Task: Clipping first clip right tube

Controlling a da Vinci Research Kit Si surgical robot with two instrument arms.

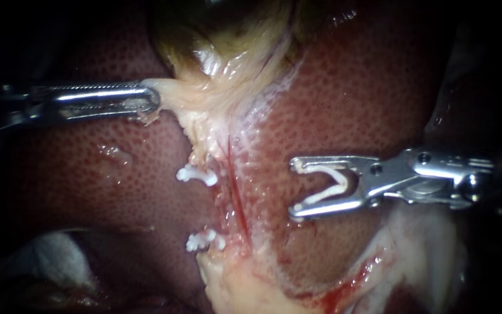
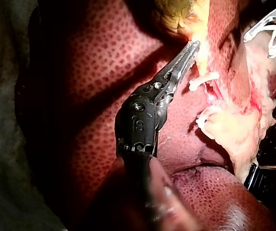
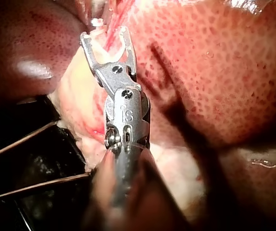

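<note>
My left instrument (image 1: 153,99) comes in from the left, its jaws shut on a pale flap of the gallbladder (image 1: 222,52), also seen in the left wrist view (image 2: 194,44). My right instrument (image 1: 295,189) holds a white V-shaped clip (image 1: 332,185) between its wide-set jaws. Its tips stand just right of the thin red right tube (image 1: 235,189) and do not touch it. In the right wrist view the jaws (image 3: 105,34) point at that red tube (image 3: 114,21). Two white clips (image 1: 196,174) (image 1: 204,239) sit on the pale left tube.
Dark red speckled liver (image 1: 350,104) surrounds the tubes. Pale fatty tissue (image 1: 233,288) with some blood lies below them. White gauze (image 1: 47,256) shows at lower left. Thin light-brown strands (image 3: 22,139) run left of the right instrument's shaft.
</note>
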